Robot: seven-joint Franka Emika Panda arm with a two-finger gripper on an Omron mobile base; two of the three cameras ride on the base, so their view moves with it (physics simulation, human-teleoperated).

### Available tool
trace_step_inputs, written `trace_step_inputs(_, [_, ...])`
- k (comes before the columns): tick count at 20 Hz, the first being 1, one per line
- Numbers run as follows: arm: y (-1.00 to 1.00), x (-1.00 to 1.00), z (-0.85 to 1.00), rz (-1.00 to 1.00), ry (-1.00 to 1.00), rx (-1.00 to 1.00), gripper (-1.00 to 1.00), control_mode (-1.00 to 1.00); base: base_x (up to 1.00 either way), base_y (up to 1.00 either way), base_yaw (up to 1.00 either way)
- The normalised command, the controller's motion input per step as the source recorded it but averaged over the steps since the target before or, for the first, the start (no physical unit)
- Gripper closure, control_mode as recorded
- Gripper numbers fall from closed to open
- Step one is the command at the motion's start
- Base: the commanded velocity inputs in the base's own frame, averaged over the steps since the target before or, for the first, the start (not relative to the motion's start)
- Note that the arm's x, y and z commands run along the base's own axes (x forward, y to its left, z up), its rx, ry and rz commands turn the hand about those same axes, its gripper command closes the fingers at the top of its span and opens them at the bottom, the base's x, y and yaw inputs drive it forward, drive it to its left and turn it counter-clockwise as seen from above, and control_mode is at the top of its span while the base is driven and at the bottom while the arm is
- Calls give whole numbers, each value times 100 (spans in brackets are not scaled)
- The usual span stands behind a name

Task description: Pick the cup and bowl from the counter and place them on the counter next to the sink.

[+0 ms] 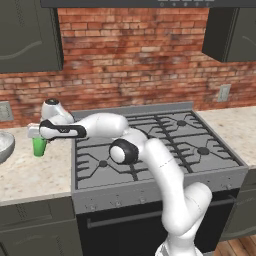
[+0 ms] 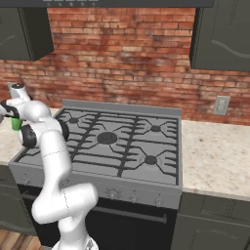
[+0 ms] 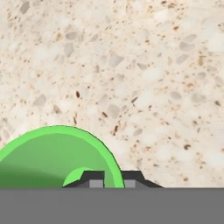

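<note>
The small green cup (image 1: 39, 147) is on the beige counter (image 1: 30, 175) just left of the stove, with my gripper (image 1: 35, 133) right above it. In the hand view my gripper (image 3: 113, 179) is shut on the cup (image 3: 48, 157), one dark fingertip (image 3: 92, 178) inside the rim and the other outside it. Whether the cup's base still touches the counter (image 3: 144, 74) I cannot tell. The silvery bowl (image 1: 4, 145) sits at the far left edge, a little left of the cup. From the right base view the cup (image 2: 16, 124) peeks out behind my arm.
A grey gas stove (image 1: 155, 145) with raised grates lies directly right of the cup. More beige counter (image 2: 215, 151) lies beyond the stove on the right. Dark wall cabinets (image 1: 30, 35) hang above, against a red brick wall.
</note>
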Motion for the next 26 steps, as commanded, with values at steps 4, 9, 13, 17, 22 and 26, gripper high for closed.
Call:
trace_step_inputs(4, [-54, -61, 27, 0, -2, 4, 100, -100, 0, 0, 0])
trace_step_inputs(9, [-70, -64, 21, 0, 0, 3, 100, -100, 0, 0, 0])
trace_step_inputs(13, [-74, -53, 0, 0, 0, 0, 100, -100, 0, 0, 0])
trace_step_inputs(17, [-73, -56, 0, 0, 0, 1, 100, -100, 0, 0, 0])
trace_step_inputs(22, [-50, -67, 29, 0, -3, 4, 100, -100, 0, 0, 0])
trace_step_inputs(26, [-20, -71, 68, 2, -10, 6, 100, -100, 0, 0, 0])
